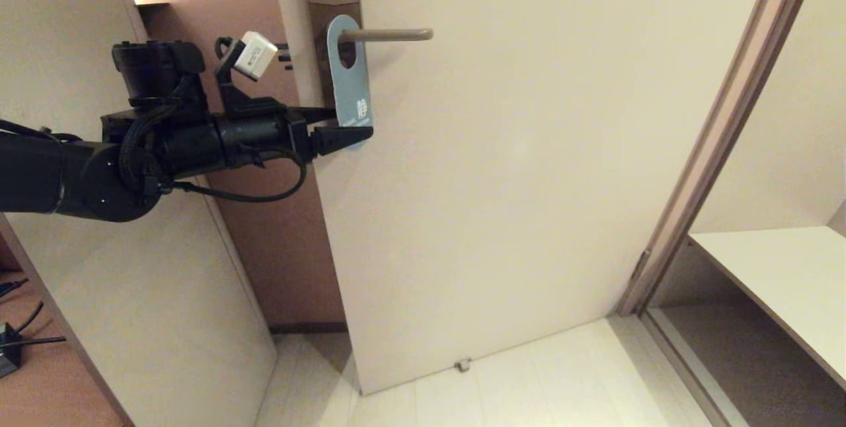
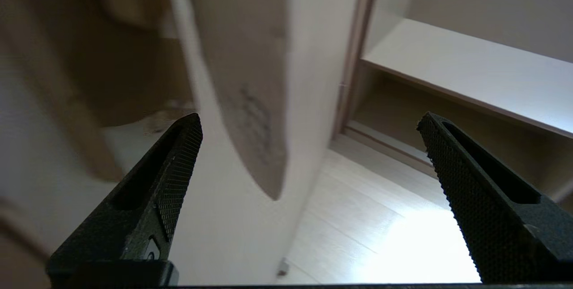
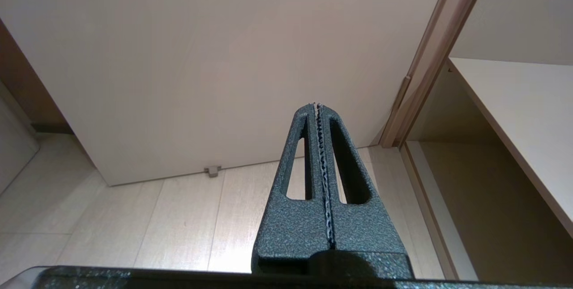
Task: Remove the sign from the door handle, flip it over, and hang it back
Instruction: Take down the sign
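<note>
Blue-grey and lettered in white, the sign [image 1: 351, 77] hung by its oval hole from the door handle [image 1: 386, 35], a straight brownish lever on the pale door [image 1: 529, 182], as seen from the head camera. The left gripper [image 1: 349, 127] reached in level from the left, its black fingers [image 1: 344, 137] spread wide around the sign's lower end, one in front of the card and one behind, holding nothing. A low stop [image 1: 462, 365] stood at the door's foot above the light floor [image 1: 529, 387].

From the left wrist camera, the sign's [image 2: 250, 101] blurred rounded end hung between the two parted fingers [image 2: 174, 177], apart from both, with a white shelf [image 2: 470, 74] beyond the door frame.

From the right wrist camera, the right gripper [image 3: 317, 106] pointed at the door's [image 3: 224, 56] lower part, its fingers pressed together on nothing, well away from the sign.
</note>
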Motion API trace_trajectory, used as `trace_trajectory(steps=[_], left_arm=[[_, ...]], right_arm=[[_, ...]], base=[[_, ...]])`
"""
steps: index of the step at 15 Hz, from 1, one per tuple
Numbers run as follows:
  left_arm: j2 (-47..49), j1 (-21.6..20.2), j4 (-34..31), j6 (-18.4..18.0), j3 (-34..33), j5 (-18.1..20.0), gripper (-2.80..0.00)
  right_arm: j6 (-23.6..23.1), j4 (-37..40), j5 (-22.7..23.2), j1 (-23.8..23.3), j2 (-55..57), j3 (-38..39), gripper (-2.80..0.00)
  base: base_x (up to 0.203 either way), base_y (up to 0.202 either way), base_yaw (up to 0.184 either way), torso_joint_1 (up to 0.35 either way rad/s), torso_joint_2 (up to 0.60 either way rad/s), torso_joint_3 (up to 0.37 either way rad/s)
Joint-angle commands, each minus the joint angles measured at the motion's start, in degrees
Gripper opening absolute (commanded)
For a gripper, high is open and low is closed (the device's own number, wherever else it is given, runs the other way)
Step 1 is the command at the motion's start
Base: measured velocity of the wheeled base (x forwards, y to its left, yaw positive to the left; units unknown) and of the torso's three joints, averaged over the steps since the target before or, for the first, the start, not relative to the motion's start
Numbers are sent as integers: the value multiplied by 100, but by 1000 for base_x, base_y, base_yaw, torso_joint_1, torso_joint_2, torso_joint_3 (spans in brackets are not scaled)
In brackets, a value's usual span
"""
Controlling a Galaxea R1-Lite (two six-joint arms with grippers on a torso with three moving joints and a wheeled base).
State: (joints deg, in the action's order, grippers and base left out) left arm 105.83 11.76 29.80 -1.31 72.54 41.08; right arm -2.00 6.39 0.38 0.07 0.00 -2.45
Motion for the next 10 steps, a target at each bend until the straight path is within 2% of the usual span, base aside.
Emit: trace_trajectory(steps=[1, 5, 10], left_arm=[[34, 1, 17, -1, 58, -49, 0], [34, 27, 8, -1, 120, -165, 0], [18, 215, 8, -10, 147, -809, 0]], right_arm=[[-2, 3, 6, 1, 0, -1, -280], [-2, 3, 6, 1, 0, -1, -280], [-2, 3, 6, 1, 0, -1, -280]], base=[[0, 0, 0, 0, 0, 0], [0, 0, 0, 0, 0, 0], [0, 0, 0, 0, 0, 0]])
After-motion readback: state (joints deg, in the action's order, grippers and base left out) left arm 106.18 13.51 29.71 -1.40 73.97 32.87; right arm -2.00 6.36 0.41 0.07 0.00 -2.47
